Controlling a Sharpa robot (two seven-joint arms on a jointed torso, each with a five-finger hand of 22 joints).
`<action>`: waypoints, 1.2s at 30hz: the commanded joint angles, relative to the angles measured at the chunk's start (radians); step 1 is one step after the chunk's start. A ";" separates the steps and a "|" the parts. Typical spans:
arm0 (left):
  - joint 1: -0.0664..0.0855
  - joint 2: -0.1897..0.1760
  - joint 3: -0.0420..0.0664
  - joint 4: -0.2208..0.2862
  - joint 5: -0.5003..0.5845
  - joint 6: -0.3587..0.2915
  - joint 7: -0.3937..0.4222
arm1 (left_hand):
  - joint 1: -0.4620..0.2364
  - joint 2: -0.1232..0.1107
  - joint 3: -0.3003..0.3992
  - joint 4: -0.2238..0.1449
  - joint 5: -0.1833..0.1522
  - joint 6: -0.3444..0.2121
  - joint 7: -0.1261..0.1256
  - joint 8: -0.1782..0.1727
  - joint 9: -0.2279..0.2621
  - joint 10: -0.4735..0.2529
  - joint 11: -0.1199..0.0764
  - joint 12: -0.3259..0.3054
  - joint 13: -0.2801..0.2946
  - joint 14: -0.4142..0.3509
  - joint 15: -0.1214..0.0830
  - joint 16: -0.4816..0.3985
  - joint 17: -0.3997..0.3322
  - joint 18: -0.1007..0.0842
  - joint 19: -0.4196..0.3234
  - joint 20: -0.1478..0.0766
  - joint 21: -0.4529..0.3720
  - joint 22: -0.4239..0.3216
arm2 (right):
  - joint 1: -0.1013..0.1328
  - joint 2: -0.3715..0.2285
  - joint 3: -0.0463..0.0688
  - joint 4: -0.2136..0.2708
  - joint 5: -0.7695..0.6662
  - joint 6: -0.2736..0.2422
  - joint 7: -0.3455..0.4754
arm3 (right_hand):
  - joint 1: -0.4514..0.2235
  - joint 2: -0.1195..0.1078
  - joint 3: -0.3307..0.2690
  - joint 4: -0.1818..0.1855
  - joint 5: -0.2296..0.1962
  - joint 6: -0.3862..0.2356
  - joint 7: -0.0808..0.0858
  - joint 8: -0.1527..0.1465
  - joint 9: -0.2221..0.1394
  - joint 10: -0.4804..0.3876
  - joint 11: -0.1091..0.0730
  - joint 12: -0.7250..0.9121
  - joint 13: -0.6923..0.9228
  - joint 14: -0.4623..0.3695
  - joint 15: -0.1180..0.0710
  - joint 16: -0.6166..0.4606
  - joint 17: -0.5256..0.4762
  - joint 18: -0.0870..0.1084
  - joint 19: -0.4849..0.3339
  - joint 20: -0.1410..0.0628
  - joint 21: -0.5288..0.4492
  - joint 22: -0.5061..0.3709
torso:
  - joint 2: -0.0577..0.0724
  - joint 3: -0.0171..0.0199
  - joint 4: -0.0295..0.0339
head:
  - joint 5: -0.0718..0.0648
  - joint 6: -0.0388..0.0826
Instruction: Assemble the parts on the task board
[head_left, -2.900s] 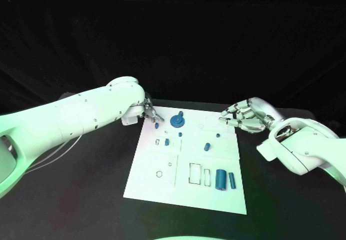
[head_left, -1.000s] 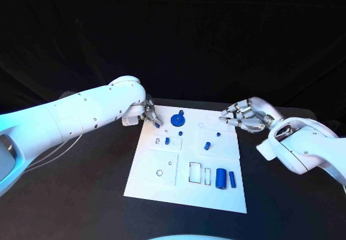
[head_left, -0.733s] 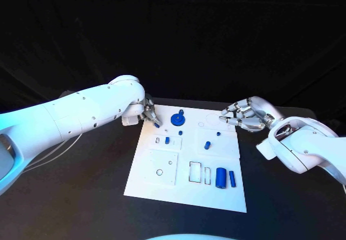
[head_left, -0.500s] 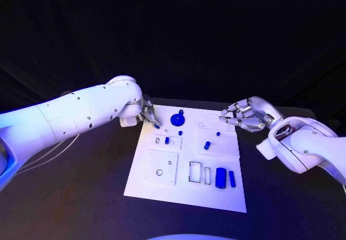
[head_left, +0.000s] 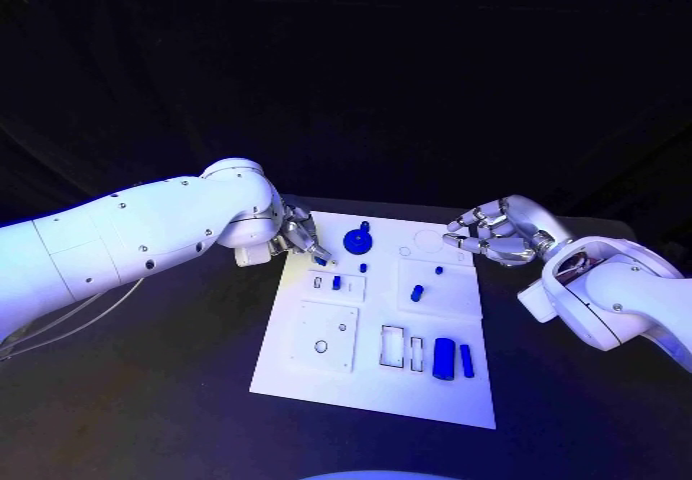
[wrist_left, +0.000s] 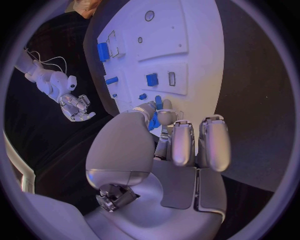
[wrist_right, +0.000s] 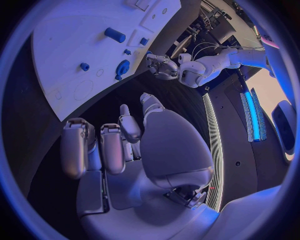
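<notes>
White arms enter from both sides of a black table (head_left: 159, 380) on which the white task board (head_left: 317, 375) lies in the middle. At left, the left hand (head_left: 299, 236) hangs over the board's far left corner, its fingers (wrist_left: 172, 142) pointing down close together; the left wrist view shows their tips drawn in around a small blue part (wrist_left: 154, 119) beside the round piece, though whether they actually grip it cannot be told. Just right of that hand a round blue disc with a knob (head_left: 356, 238) sits on the board's far edge. Towards the centre, small blue pegs (head_left: 362, 267) stand near a raised plate carrying a short blue block (head_left: 336, 283), and a slanted blue peg (head_left: 417, 293) lies on the neighbouring plate. On the board's near right corner two blue cylinders (head_left: 444, 358) lie side by side next to rectangular slots (head_left: 392, 343). At right, the right hand (head_left: 490, 233) hovers beside the board's far right corner, fingers (wrist_right: 78, 145) curled inwards and holding nothing.
</notes>
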 joint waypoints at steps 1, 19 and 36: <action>-0.003 -0.016 0.000 0.037 -0.086 -0.060 0.034 | -0.004 -0.013 0.144 -0.131 -0.002 0.001 -0.008 0.006 0.003 0.012 0.000 0.005 0.002 0.046 0.003 -0.003 0.026 -0.011 -0.002 0.002 -0.003 0.002 | -0.001 0.001 0.000 0.001 -0.003 -0.001 0.005 | -0.002 0.008 -0.002 -0.003 0.005 -0.005 0.001 0.004 0.002 -0.005 -0.002 -0.004 0.001 0.055 -0.006 -0.004 0.047 0.017 -0.005 0.001 -0.005 0.115 | -0.001 0.0017 0.0023 | 0.003 -0.001; -0.071 -0.057 -0.002 0.094 -0.180 -0.127 0.055 | -0.020 -0.030 0.170 -0.136 -0.003 0.005 -0.011 0.016 0.006 0.018 -0.002 0.007 0.002 0.046 0.002 -0.002 0.027 -0.011 0.000 0.001 -0.002 0.004 | -0.004 0.001 0.000 0.001 0.001 0.005 0.004 | -0.003 0.010 -0.003 -0.001 0.008 -0.005 0.001 0.004 0.003 -0.006 -0.002 -0.005 -0.001 0.055 -0.006 -0.005 0.046 0.017 -0.006 0.001 -0.007 0.113 | -0.001 0.0006 0.0012 | 0.013 0.001; -0.090 -0.059 -0.002 0.109 -0.195 -0.079 0.029 | -0.043 -0.057 0.185 -0.141 -0.005 0.019 -0.020 0.037 0.018 0.035 -0.008 0.021 0.016 0.046 -0.003 -0.002 0.027 -0.012 0.003 0.000 0.001 0.011 | -0.007 0.000 0.000 0.001 0.003 0.005 0.005 | -0.004 0.011 -0.004 0.000 0.009 -0.005 0.001 0.005 0.003 -0.006 -0.002 -0.005 0.000 0.055 -0.006 -0.004 0.047 0.017 -0.005 0.001 -0.007 0.113 | -0.001 0.0013 0.0026 | 0.012 -0.008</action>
